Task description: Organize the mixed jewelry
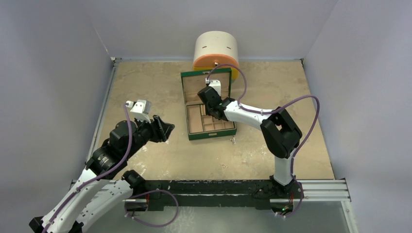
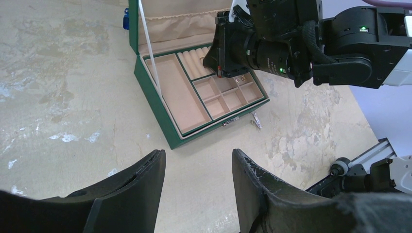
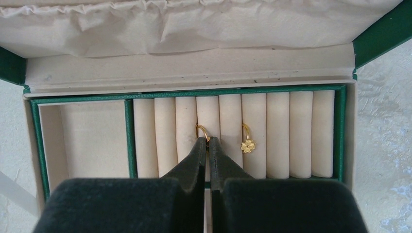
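The green box (image 1: 194,137) lies open at mid-table, lid raised at the back. My right gripper (image 3: 207,141) reaches into its cream ring rolls (image 3: 282,133), shut on a small gold ring (image 3: 203,130) whose loop pokes up between the tips at a slot. Two slots to the right sits a gold clover ring (image 3: 248,144). A tiny silvery piece (image 2: 256,121) lies on the table just off the box's front right corner (image 1: 232,140). My left gripper (image 2: 198,156) (image 1: 164,130) hovers open and empty over bare table, left of the box.
A white and orange cylinder (image 1: 216,48) stands behind the box against the back wall. Grey walls close in the table on three sides. A black rail (image 1: 233,187) runs along the near edge. The box's tan compartments (image 2: 221,99) face up.
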You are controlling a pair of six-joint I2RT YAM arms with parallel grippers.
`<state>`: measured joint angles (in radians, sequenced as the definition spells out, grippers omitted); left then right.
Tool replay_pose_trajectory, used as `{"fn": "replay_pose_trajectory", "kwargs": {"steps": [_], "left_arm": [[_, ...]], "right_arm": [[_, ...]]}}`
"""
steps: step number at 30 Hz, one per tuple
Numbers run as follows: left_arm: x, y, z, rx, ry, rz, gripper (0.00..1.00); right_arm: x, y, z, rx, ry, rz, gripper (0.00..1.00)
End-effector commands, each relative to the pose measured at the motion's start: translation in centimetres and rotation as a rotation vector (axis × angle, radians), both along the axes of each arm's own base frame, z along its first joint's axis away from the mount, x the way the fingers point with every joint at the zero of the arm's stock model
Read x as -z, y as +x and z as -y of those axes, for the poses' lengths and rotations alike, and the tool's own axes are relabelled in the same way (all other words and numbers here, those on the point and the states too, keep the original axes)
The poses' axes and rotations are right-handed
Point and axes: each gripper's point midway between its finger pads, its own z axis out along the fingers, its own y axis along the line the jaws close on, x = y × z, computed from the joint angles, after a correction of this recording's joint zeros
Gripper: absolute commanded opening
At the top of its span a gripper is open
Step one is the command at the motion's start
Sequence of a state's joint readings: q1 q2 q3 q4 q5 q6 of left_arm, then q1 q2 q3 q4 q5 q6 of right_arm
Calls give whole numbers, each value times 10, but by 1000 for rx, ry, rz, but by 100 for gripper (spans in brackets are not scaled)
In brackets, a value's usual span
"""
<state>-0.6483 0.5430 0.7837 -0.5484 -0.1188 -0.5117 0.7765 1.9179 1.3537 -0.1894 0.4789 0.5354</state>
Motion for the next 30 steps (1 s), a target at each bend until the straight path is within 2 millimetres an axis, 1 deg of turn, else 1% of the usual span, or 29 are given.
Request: {"fn": "replay_pose_trajectory", "kwargs": {"steps": [1,14,30], "left_arm": [[-17,4,-1,-7,-16,47,52],[-17,4,-2,-11,-17,48,52],[-17,4,-2,-11,-19,50,52]], "right_arm": [[4,-1,-12,-9,18,-18,0],[-4,-6,-38,-73,90,-15,0],[-15,-9,-44,-83,100,-1,0]]}}
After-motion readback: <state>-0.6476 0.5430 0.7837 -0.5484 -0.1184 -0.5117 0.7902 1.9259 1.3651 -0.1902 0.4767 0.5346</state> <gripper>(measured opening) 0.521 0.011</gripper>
